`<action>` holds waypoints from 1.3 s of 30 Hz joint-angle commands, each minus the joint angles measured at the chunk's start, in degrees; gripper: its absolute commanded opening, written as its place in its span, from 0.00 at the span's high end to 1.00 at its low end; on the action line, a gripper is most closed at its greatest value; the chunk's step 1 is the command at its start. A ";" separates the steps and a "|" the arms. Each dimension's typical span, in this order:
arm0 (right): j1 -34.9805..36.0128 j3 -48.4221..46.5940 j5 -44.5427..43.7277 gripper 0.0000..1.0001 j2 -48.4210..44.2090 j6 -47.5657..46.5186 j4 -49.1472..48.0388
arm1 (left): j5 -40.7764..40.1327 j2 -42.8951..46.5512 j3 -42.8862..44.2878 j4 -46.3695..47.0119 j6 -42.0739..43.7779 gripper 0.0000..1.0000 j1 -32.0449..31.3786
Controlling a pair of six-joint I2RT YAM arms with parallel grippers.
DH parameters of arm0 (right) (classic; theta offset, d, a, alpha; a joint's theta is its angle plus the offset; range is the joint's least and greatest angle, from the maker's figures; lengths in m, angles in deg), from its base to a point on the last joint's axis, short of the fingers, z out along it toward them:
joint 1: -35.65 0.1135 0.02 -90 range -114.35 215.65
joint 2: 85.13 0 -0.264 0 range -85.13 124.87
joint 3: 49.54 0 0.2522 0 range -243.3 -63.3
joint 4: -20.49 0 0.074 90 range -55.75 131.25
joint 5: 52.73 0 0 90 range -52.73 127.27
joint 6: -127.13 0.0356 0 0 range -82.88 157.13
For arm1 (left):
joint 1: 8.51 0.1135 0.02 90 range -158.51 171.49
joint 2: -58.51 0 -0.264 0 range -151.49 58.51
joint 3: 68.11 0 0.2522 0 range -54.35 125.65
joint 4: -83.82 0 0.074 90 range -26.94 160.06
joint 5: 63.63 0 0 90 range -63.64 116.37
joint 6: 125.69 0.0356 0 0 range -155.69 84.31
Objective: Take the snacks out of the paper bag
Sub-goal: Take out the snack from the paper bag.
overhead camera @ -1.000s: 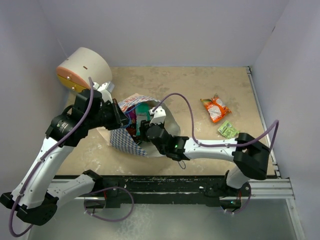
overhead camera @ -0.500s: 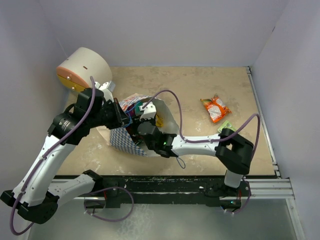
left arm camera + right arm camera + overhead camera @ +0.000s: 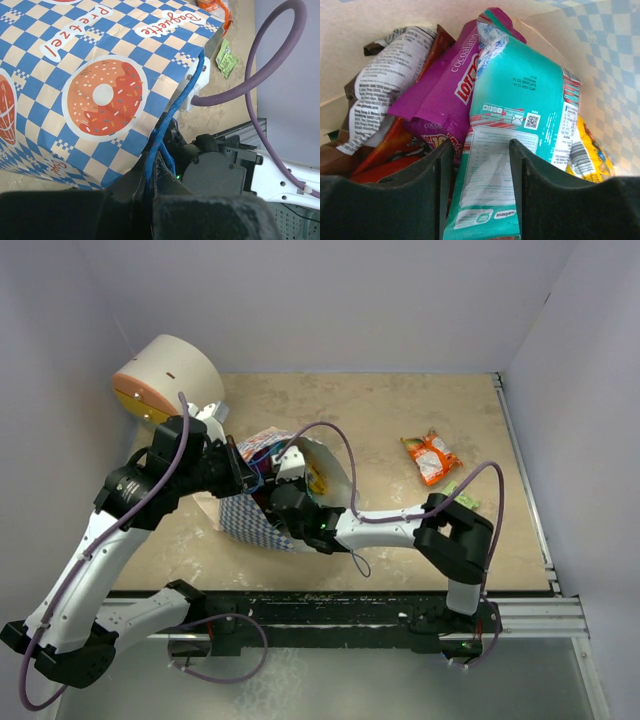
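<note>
By my reading you're early in the job. On the surface (image 3: 380, 410) the paper bag (image 3: 243, 520) appears to lie on its side, mouth toward your right arm, with most of the snacks inside it. Your left gripper (image 3: 145, 200) has its jaws clenched on the bag's blue cord handle (image 3: 170, 117), which looks to hold the mouth open. Your right gripper (image 3: 481, 150) reaches into the bag, jaws partly apart either side of the large green packet (image 3: 520, 120); I can't tell whether they pinch it yet. Packed beside it are the purple pouch (image 3: 437, 95), a white-printed packet (image 3: 375, 80), a yellow packet (image 3: 590, 155) against the bag's wall, and red-orange ones beneath. Only two are out: the orange packet (image 3: 431, 457) and the small light-green packet (image 3: 227, 59), both on the surface well apart from the bag, to the right. I'd judge at least five are left to lift out.
</note>
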 commanded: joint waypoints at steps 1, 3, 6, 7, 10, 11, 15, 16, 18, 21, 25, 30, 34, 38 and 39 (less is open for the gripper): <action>-1.17 4.03 1.60 0.47 -7.07 -1.43 -1.35 | -1.35 -0.38 2.88 -0.94 1.78 1.00 0.01; -1.57 6.35 3.33 0.42 -9.79 -1.52 -1.36 | -1.24 -0.80 3.17 -1.16 2.37 1.00 0.01; -2.99 9.67 4.87 0.39 -12.14 -1.31 -1.28 | -0.67 -1.33 3.33 -1.32 3.24 1.00 0.02; -3.57 10.04 5.04 0.37 -12.27 -1.10 -0.63 | -0.35 -1.47 3.33 -1.47 3.58 1.00 0.01; -5.24 10.28 5.83 0.35 -12.87 0.45 1.30 | 0.11 -1.83 3.55 -2.16 4.69 1.00 0.00; -5.66 10.62 6.23 0.34 -13.29 0.81 1.27 | 0.07 -1.87 3.69 -2.34 5.07 1.00 -0.02; -6.69 11.89 9.57 0.31 -14.53 1.17 1.01 | 0.14 -2.41 4.40 -2.53 5.87 1.00 0.00; -6.70 11.26 8.71 0.32 -14.31 1.60 2.62 | 0.21 -2.63 4.64 -2.47 5.96 1.00 0.05; -6.68 7.02 2.79 0.37 -13.24 7.02 12.96 | 0.39 -2.94 5.08 -2.13 6.06 1.00 0.01; -6.67 2.32 -3.00 0.41 -11.34 14.37 24.40 | 0.58 -3.36 5.43 -1.52 6.20 1.00 0.01; -6.85 3.19 2.20 0.46 -10.88 13.59 18.85 | 0.75 -3.42 5.55 -1.11 6.06 1.00 0.00; -6.93 2.49 9.65 0.45 -8.27 9.51 7.79 | 0.86 -3.55 5.96 -1.27 6.40 1.00 0.01; -7.13 -2.72 8.59 0.42 -3.33 9.52 8.82 | 0.80 -3.41 5.74 -1.53 6.52 1.00 -0.01; -7.33 -6.66 5.81 0.40 0.33 9.68 11.45 | 0.45 -2.62 5.26 -1.46 6.24 1.00 0.01; -7.35 -7.02 5.70 0.42 0.43 9.32 11.47 | 0.37 -2.38 5.21 -1.45 6.24 1.00 0.01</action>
